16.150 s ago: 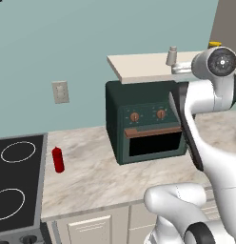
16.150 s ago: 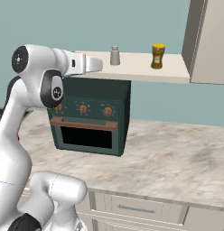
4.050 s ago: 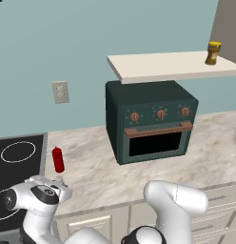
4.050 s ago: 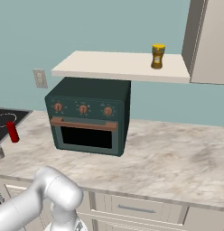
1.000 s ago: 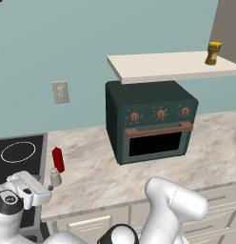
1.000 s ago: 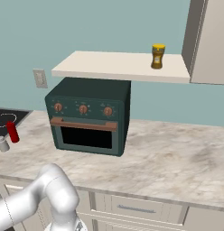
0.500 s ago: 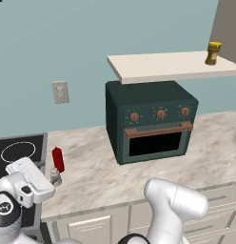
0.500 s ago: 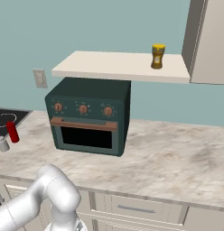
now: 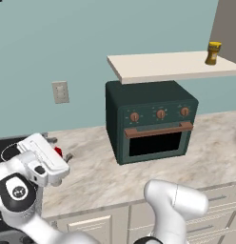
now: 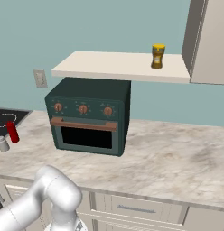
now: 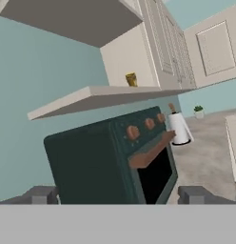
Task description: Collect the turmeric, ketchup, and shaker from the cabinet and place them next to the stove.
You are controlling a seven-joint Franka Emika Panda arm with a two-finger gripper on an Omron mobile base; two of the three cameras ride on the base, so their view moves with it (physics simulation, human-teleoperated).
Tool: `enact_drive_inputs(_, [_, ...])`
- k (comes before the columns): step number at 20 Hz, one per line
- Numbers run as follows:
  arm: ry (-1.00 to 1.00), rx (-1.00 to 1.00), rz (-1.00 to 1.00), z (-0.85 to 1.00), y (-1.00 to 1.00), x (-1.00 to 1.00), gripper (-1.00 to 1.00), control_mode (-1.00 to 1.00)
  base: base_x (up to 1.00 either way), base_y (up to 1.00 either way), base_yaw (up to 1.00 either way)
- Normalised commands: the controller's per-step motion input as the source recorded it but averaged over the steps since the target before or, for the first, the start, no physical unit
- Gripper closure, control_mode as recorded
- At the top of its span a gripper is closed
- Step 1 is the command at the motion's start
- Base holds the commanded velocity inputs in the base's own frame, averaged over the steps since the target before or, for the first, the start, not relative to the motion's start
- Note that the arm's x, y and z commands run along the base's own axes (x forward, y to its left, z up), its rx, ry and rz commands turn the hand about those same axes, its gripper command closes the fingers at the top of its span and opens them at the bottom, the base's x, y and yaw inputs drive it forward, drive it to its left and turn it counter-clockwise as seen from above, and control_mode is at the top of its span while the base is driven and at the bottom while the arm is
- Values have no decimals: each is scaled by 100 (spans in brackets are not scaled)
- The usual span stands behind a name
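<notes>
1. Cabinet (image 10: 118, 66): the pale shelf board runs across the upper half of the right base view, with its taupe door at 2 o'clock from the board's middle. The board sits directly above the toaster oven (image 10: 89, 118).
2. Countertop (image 10: 177, 162): marbled surface carrying the toaster oven; it spans the lower half of both base views.
3. Toaster oven: dark green, three copper knobs, door closed, standing on the countertop under the shelf board.
4. Stove (image 10: 5, 118): black cooktop with white ring outlines, at 9 o'clock from the toaster oven in the right base view.
5. Gripper (image 11: 117, 195): both finger tips stand wide apart in the hand view, with nothing between them. The hand faces the toaster oven.
6. Paper towel roll (image 11: 178, 127): upright on the countertop, at 3 o'clock from the toaster oven in the hand view.
7. Ketchup (image 10: 12, 131): upright on the countertop just beside the stove edge.
8. Turmeric (image 10: 157, 56): upright on the shelf board, near the cabinet door, at 1 o'clock from the toaster oven.
9. Shaker (image 10: 2, 143): upright on the countertop, just beside the ketchup at its 7 o'clock.
</notes>
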Motion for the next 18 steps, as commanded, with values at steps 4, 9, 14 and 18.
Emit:
enact_drive_inputs(4, [-2, 0, 0, 52, -85, 16, -100, -100, 0, 0, 0])
enact_drive_inputs(9, [0, 0, 0, 47, -89, 22, -100, -100, 0, 0, 0])
enact_drive_inputs(14, [0, 0, 0, 47, -89, 29, -100, -100, 0, 0, 0])
enact_drive_inputs(18, [0, 0, 0, 41, -93, 27, -100, -100, 0, 0, 0])
